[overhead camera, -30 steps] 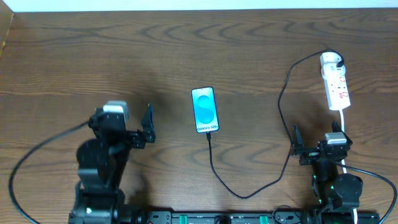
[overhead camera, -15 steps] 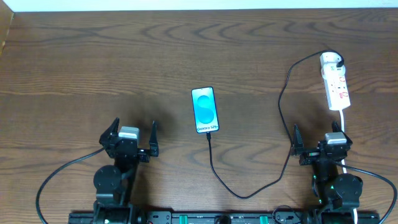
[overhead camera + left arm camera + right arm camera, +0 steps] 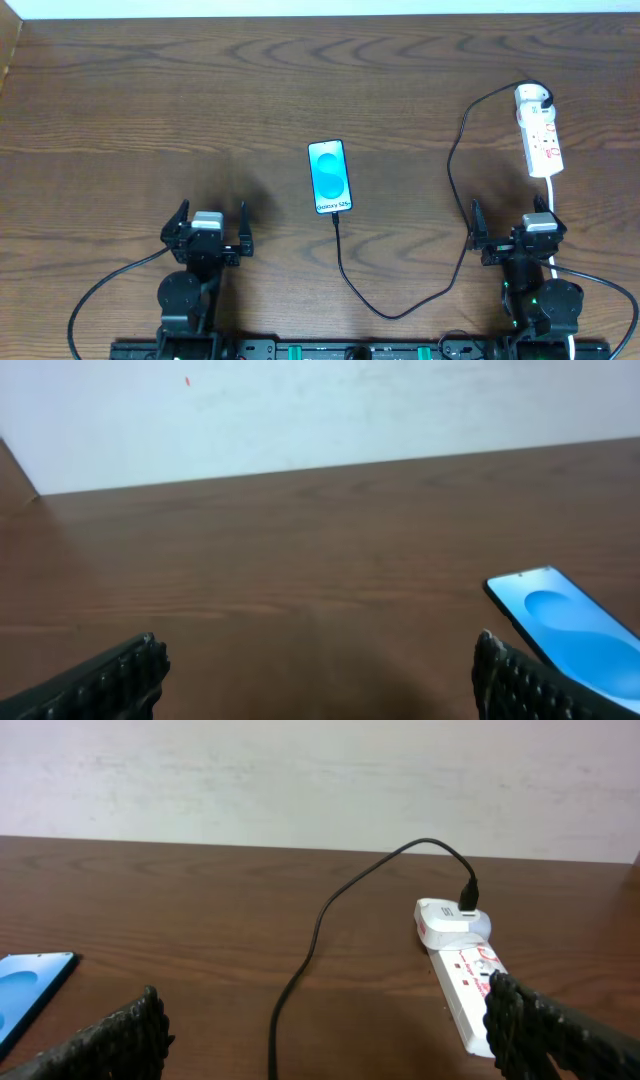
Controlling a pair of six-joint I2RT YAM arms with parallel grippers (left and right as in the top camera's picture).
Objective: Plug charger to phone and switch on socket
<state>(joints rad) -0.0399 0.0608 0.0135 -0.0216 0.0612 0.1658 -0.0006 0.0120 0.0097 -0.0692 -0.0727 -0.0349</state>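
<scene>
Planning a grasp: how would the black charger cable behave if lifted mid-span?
Probably floppy: the charger cable lies in loose curves, so it should sag either side of a grip. Likely light, being thin. Its ends reach the phone and power strip, so a tug might drag them.

Phone (image 3: pixel 330 176) flat, screen blue; charger cable (image 3: pixel 339 240) reaches its near end; adapter (image 3: pixel 531 96) in socket (image 3: pixel 542 140).
</scene>
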